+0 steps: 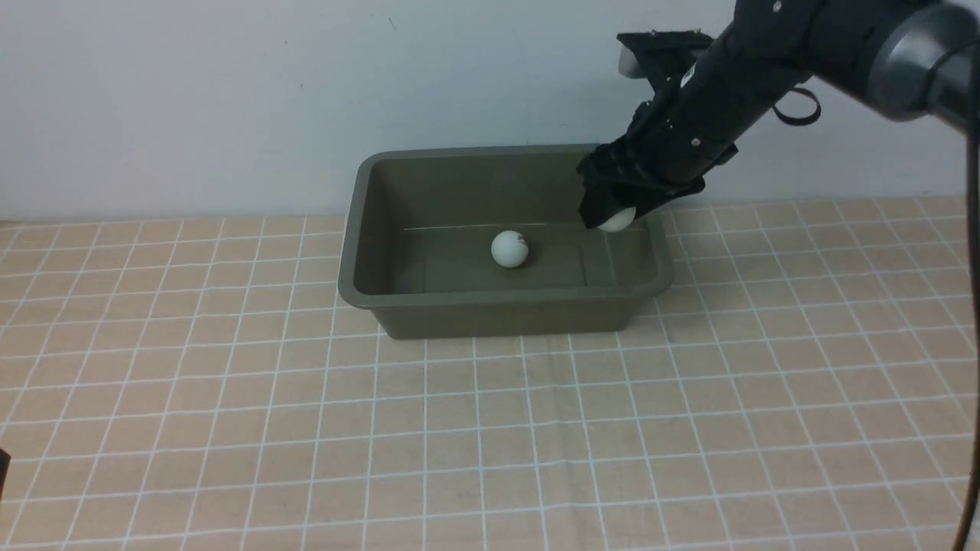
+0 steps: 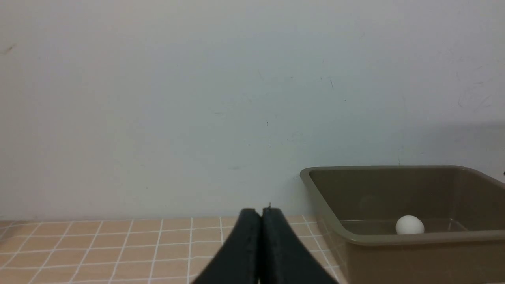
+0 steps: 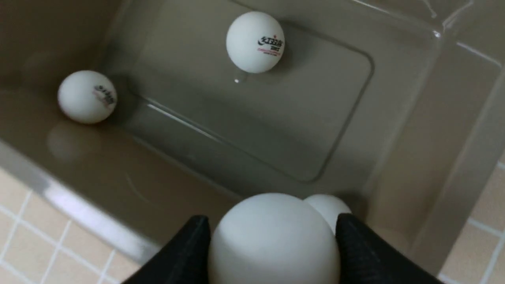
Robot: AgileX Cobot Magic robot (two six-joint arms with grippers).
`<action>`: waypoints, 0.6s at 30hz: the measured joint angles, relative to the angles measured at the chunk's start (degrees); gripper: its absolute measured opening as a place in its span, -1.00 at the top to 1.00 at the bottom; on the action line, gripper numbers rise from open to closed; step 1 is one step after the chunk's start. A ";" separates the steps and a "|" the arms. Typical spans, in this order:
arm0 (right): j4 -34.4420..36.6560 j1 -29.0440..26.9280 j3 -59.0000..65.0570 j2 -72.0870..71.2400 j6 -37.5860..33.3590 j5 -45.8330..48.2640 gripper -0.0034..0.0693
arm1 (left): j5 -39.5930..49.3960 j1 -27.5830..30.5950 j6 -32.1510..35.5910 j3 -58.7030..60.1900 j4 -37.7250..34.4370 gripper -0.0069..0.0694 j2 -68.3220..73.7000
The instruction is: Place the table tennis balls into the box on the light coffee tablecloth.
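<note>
The olive-green box (image 1: 501, 295) stands on the light coffee tablecloth (image 1: 490, 428) at the back centre. My right gripper (image 1: 612, 218) hangs over the box's right end, shut on a white table tennis ball (image 1: 619, 220). In the right wrist view the held ball (image 3: 274, 244) sits between the black fingers (image 3: 185, 252), above the box floor. Three balls lie in the box: one with a printed mark in the middle (image 3: 255, 41), one by a wall (image 3: 86, 96), one partly hidden under the held ball (image 3: 329, 209). My left gripper (image 2: 261, 215) is shut and empty, left of the box (image 2: 414, 238).
A pale wall (image 1: 230, 99) runs right behind the box. The grid cloth spreads to the front and both sides of the box. The right arm (image 1: 766, 69) reaches in from the upper right.
</note>
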 joint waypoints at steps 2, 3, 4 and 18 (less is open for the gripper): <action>0.46 0.00 0.00 1.11 -1.02 -0.53 -0.28 | 0.00 0.00 0.00 0.00 0.00 0.99 0.00; 0.66 0.00 0.00 1.59 -1.43 -0.70 -0.32 | 0.00 0.00 0.00 0.00 0.00 0.99 0.00; 1.04 0.00 0.00 2.85 -2.49 -0.86 -0.44 | 0.00 0.00 0.00 0.00 0.00 0.99 0.00; -5.51 0.00 -13.82 1.63 -0.18 5.83 -0.60 | 0.00 0.00 0.00 0.00 0.00 0.99 0.00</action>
